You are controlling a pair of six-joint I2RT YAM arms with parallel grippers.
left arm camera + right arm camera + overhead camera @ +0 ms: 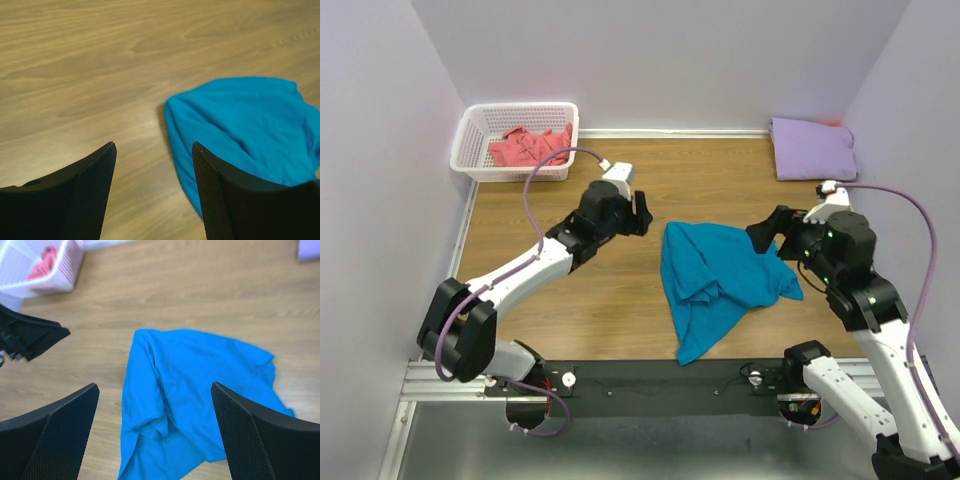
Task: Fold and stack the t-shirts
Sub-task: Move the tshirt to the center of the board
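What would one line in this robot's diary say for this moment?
left tool open, empty | right tool open, empty | teal shirt crumpled between tools | pink shirt in basket | lavender shirt folded, far right

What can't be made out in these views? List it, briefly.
- Pink shirt: top view, basket walls hide its lower part; folded or not, cannot tell.
- Teal shirt: crumpled, its own folds hide collar and sleeves; left wrist view, a finger covers its near edge.
- Lavender shirt: right wrist view, cut off by the top corner.
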